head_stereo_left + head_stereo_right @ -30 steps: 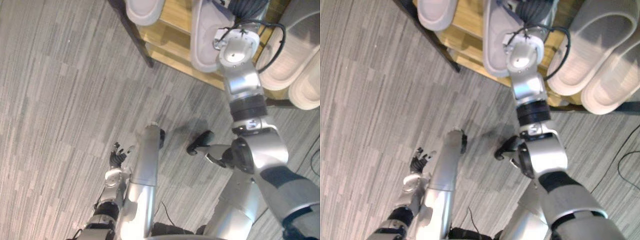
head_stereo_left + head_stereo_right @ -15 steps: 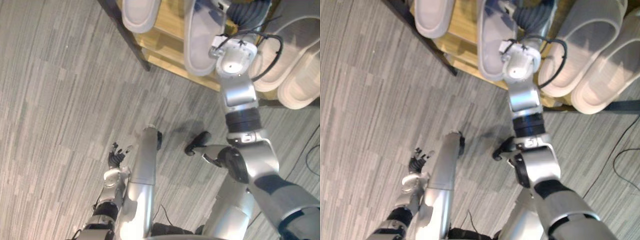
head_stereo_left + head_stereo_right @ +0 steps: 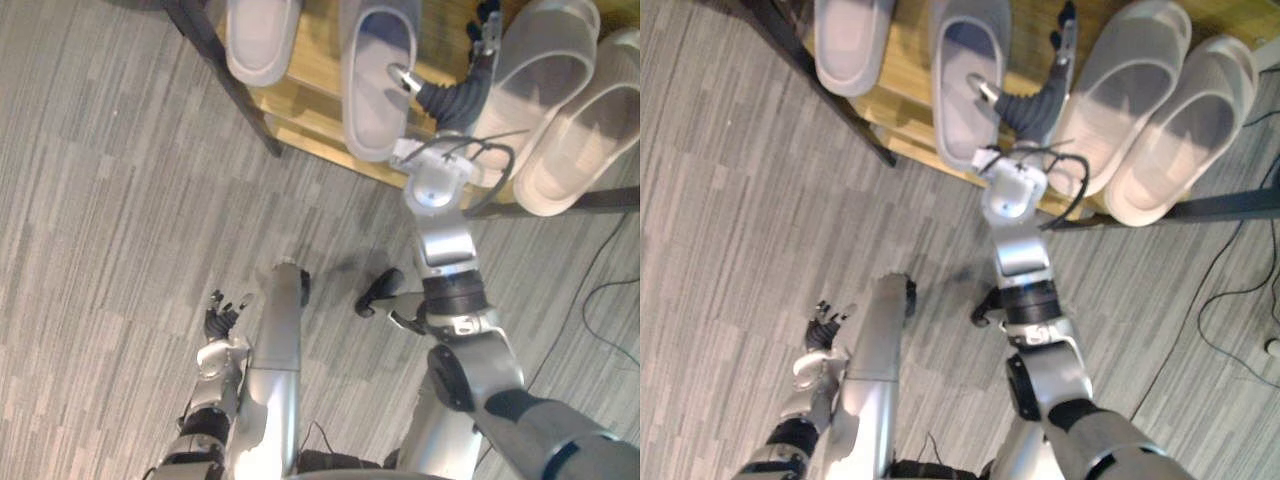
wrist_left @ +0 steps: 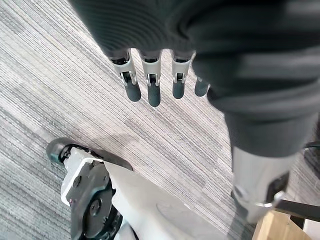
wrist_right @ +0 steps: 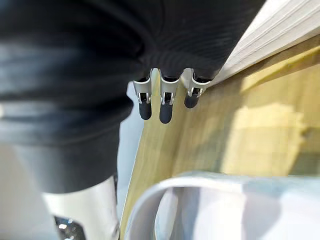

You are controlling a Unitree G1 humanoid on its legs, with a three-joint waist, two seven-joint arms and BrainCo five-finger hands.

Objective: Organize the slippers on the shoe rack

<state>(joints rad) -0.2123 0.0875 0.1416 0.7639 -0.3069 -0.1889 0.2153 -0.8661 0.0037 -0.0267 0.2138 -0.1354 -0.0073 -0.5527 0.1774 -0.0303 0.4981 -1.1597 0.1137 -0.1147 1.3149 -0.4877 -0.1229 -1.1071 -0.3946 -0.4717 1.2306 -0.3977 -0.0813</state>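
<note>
- Carpet, grey striped floor covering [image 3: 110, 200], spans the lower and left parts of the eye views.
- Wooden shoe rack with a dark frame [image 3: 308, 92] runs across the top of the frame, its dark leg slanting down at upper left.
- Four pale grey foam slippers lie on the rack shelf, heels toward the robot: leftmost slipper [image 3: 260, 40], second slipper [image 3: 375, 85] at top centre, third slipper [image 3: 530, 65] and fourth slipper [image 3: 590, 135] close side by side at upper right.
- Right hand [image 3: 1060, 55] is at top centre, in the gap between the second and third slippers; fingers [image 5: 166, 107] straight and side by side over the wood shelf, holding nothing.
- Left hand [image 3: 222, 320] hangs at lower left above the carpet; fingers [image 4: 152, 90] straight, slightly apart, empty.
</note>
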